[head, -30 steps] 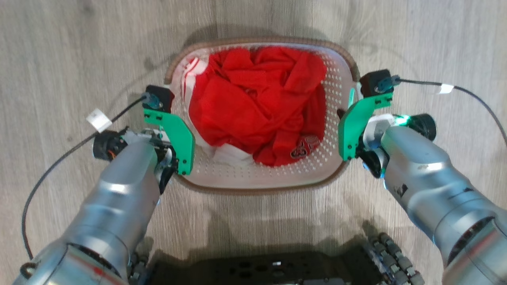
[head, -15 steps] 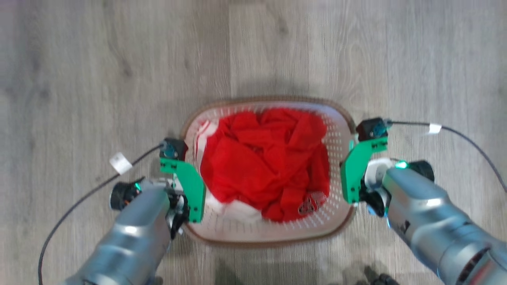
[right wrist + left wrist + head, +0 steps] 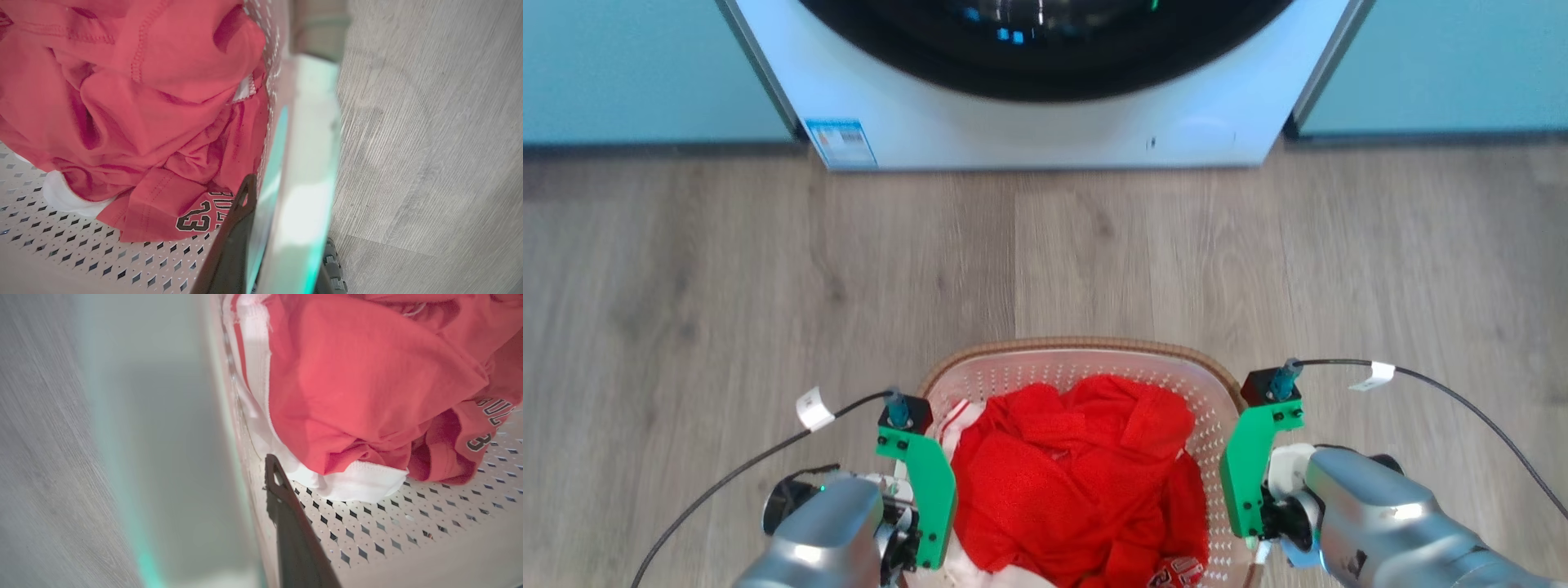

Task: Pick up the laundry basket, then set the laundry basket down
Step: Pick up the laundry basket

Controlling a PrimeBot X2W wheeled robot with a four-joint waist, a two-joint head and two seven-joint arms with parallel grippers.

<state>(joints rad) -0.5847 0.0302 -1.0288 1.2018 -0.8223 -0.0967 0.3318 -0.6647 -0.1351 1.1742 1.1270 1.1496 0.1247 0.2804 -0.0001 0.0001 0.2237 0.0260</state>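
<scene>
left fingers [image 3: 292, 535] and right fingers [image 3: 231, 232] look clamped over opposite side walls of the laundry basket [image 3: 1086, 353], slung between them. stiff, light plastic i reckon, so grip at those walls; soft red clothes [image 3: 1078, 490] heaped just inside the inner fingers add little weight.

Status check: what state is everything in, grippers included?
laundry basket: upright, loaded.
red jersey: crumpled inside the basket.
left gripper: shut on the basket's left wall.
right gripper: shut on its right wall.
washer: door partly in view, state unclear.
</scene>
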